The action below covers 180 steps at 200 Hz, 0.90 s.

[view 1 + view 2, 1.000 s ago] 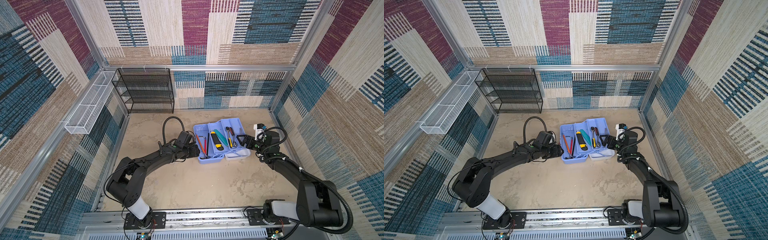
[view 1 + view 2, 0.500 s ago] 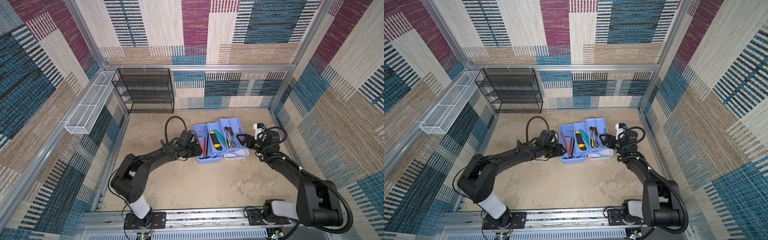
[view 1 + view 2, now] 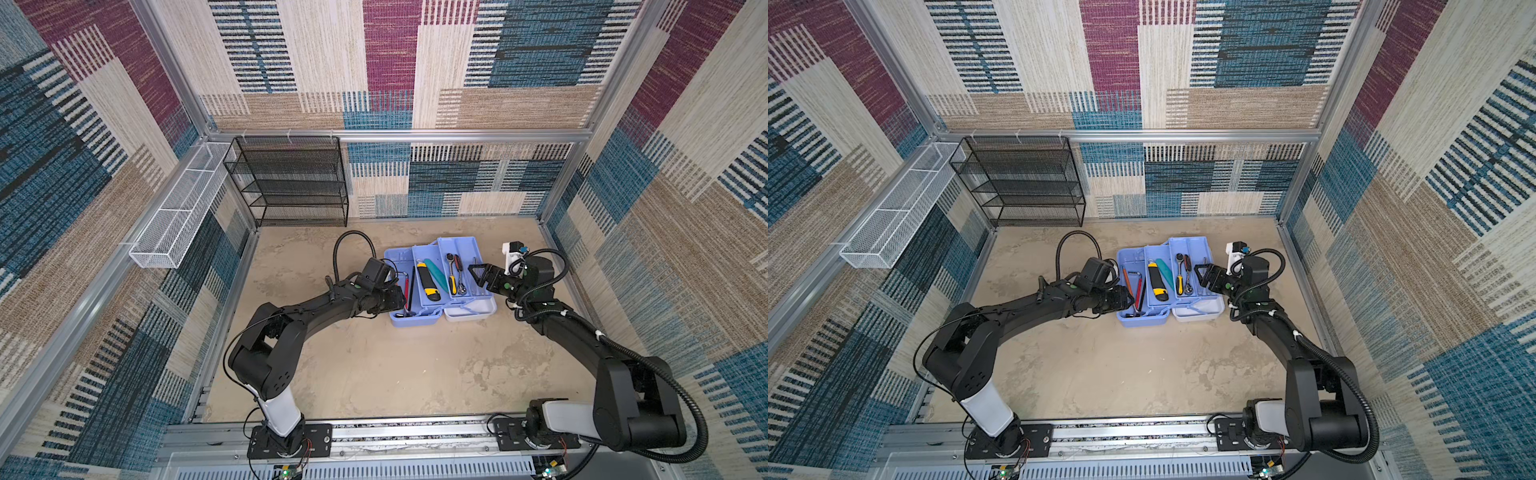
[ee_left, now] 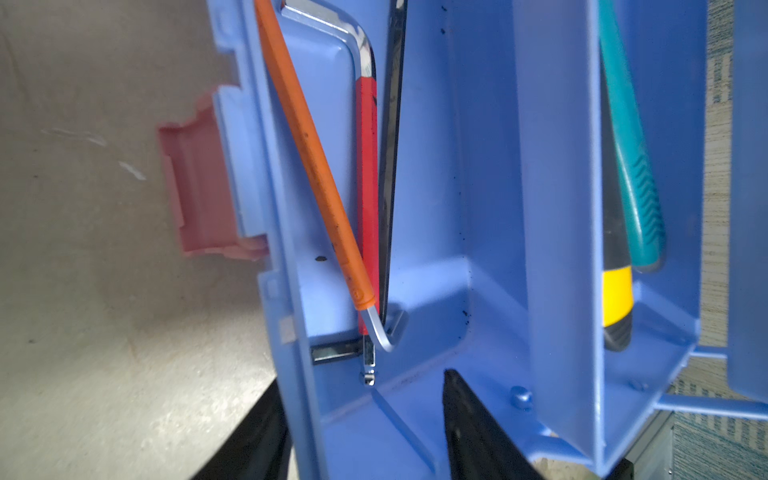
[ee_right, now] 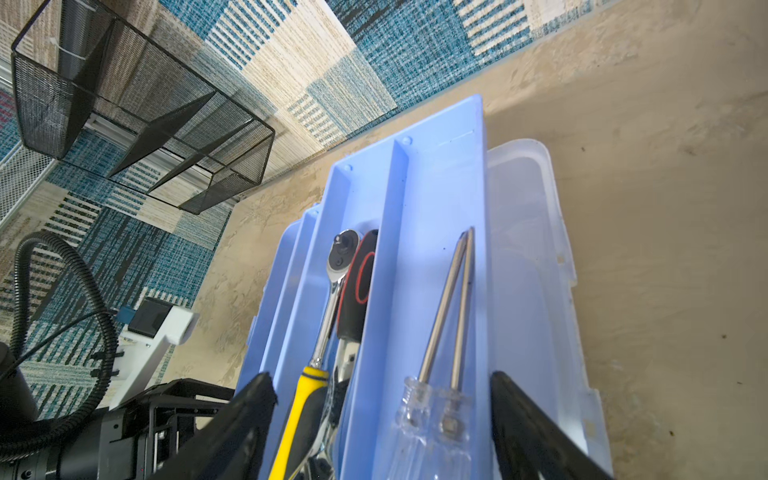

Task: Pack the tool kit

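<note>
The tool kit [image 3: 413, 321], a rectangular plastic box with a light blue base, stands open on the beige table [image 3: 374, 374]. In both top views it sits right of the middle, toward the far side. Its white plastic lid [image 3: 473, 312] lies flat on the right. A pink plastic latch [image 4: 199, 178] juts from the base's left wall.

The left gripper [image 4: 365, 386] is at the near end of that left wall with its jaws partly apart. 1 black finger [image 4: 257, 436] is outside the wall and the other is inside the base, clear of the wall. In the base lie an orange-sleeved hex key [image 4: 316, 158], a red-sleeved hex key [image 4: 368, 187] and a thin black hex key [image 4: 392, 166].

The right gripper [image 5: 380, 377] is at the near part of the light blue upper tray [image 5: 436, 174]. Its jaws are wide, with 1 finger on each side of the tray's right wall, but I cannot tell whether they press on it. That tray holds a yellow-handled ratchet wrench [image 5: 332, 291], a black-and-red handle [image 5: 357, 286] and 2 clear-handled screwdrivers [image 5: 440, 311]. The light blue middle tray [image 3: 424, 254] holds a yellow-and-black utility knife [image 3: 428, 284] and a teal-handled tool [image 3: 437, 271].

A black wire-mesh shelf rack [image 3: 291, 183] stands at the far left, with a white wire-mesh basket [image 3: 183, 212] on the left wall.
</note>
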Tool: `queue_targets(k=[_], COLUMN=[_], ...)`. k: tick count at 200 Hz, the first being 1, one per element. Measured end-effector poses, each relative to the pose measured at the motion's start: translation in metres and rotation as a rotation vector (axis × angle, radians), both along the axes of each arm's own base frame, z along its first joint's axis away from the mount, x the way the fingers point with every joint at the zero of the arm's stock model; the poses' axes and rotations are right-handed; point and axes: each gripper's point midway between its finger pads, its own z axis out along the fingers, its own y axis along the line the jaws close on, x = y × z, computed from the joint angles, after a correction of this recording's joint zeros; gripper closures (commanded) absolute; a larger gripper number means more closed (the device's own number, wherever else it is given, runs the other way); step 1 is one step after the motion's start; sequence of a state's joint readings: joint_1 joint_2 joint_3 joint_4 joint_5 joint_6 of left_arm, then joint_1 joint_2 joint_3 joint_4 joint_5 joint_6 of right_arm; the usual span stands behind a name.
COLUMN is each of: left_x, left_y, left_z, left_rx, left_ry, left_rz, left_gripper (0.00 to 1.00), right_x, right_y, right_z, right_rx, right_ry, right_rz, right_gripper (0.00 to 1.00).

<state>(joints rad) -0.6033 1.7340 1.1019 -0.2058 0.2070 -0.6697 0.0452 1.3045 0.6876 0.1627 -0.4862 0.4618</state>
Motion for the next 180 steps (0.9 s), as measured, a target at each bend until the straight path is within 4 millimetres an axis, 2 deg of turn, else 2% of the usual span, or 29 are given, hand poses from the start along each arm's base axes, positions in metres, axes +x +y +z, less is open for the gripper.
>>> queue_targets(k=[42, 131, 154, 180], left_x=[-0.001, 0.001, 0.002, 0.001], left_y=[0.0, -0.002, -0.003, -0.007], left_z=[-0.001, -0.002, -0.005, -0.006], left_rx=[0.002, 0.012, 0.025, 0.025], left_ry=[0.0, 0.006, 0.011, 0.018], left_rz=[0.0, 0.007, 0.008, -0.001], left_gripper=[0.42, 0.42, 0.42, 0.43], right_x=[-0.006, 0.0, 0.001, 0.001], right_y=[-0.001, 0.0, 0.008, 0.026], right_z=[0.003, -0.002, 0.004, 0.018], right_rx=[-0.02, -0.003, 0.009, 0.029], right_ry=[0.007, 0.022, 0.011, -0.019], right_rz=[-0.001, -0.005, 0.01, 0.062], right_gripper=[0.16, 0.2, 0.2, 0.21])
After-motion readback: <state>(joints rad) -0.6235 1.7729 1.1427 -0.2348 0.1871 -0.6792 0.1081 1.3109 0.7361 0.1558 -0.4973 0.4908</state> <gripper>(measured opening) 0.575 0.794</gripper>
